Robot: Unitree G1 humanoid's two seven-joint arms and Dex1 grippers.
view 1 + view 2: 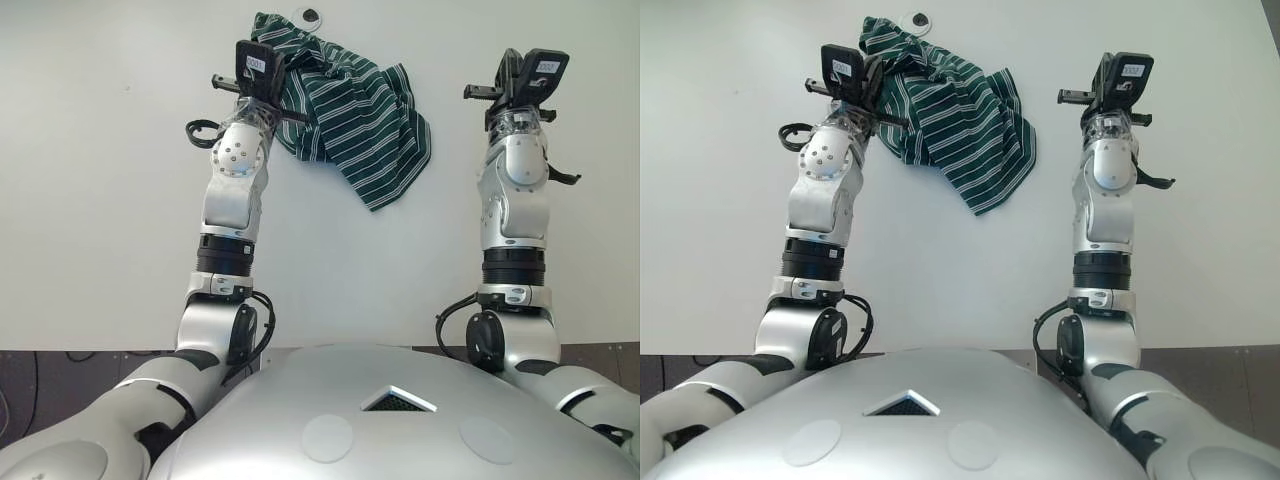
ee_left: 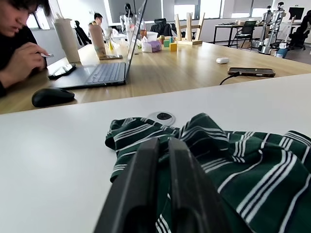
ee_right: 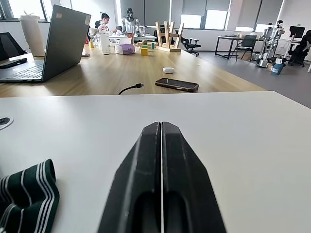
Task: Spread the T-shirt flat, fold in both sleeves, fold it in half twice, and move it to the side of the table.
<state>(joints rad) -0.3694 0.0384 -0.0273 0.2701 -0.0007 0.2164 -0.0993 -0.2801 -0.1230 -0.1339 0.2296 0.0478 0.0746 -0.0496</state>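
A dark green T-shirt (image 1: 360, 130) with white stripes lies crumpled at the far middle of the white table (image 1: 120, 250). My left gripper (image 1: 264, 76) is at the shirt's left part. In the left wrist view its fingers (image 2: 146, 160) stand nearly together on the bunched cloth (image 2: 233, 150), and it looks shut on a fold. My right gripper (image 1: 525, 72) hangs over bare table to the right of the shirt. It is shut with nothing in it (image 3: 160, 125), and a striped corner of the T-shirt (image 3: 24, 194) lies off to its side.
A round cable grommet (image 1: 312, 15) sits in the table just behind the shirt. Past the far edge stands a wooden table with a laptop (image 2: 112, 68), a mouse (image 2: 52, 96) and a phone (image 3: 177, 85).
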